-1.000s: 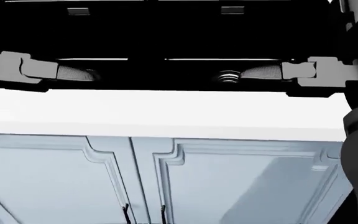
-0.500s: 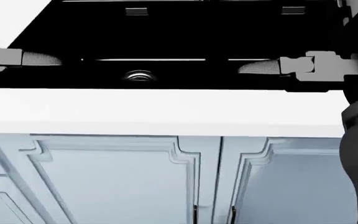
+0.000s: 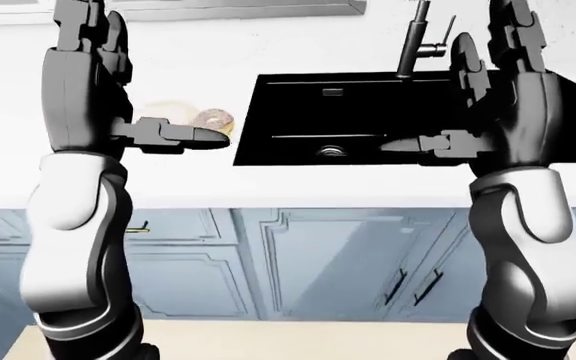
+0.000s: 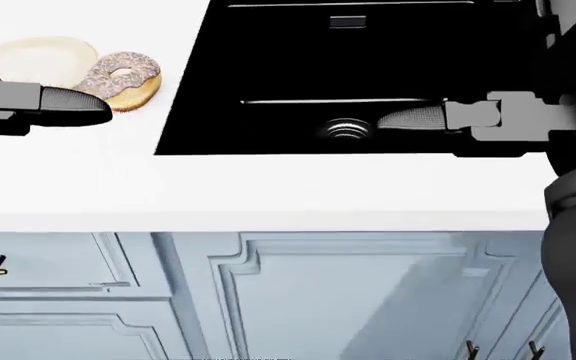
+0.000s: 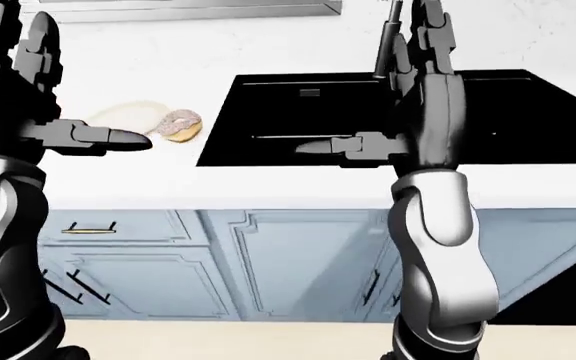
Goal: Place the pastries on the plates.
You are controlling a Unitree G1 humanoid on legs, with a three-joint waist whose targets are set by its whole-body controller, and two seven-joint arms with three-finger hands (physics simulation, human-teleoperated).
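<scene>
Meanwhile, a sprinkled doughnut [image 4: 121,79] lay on the white counter [image 4: 268,187], touching a pale plate [image 4: 33,58], left of the black sink [image 4: 368,67]. Both robot hands, left [image 3: 183,133] and right [image 3: 428,142], hovered empty, fingers apart. A reach started too far off could nudge the pastry away.

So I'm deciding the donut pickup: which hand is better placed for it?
Probably the left hand: its fingers hang just beside the sprinkled donut on the white counter. The right hand is over the black sink, farther away.
</scene>
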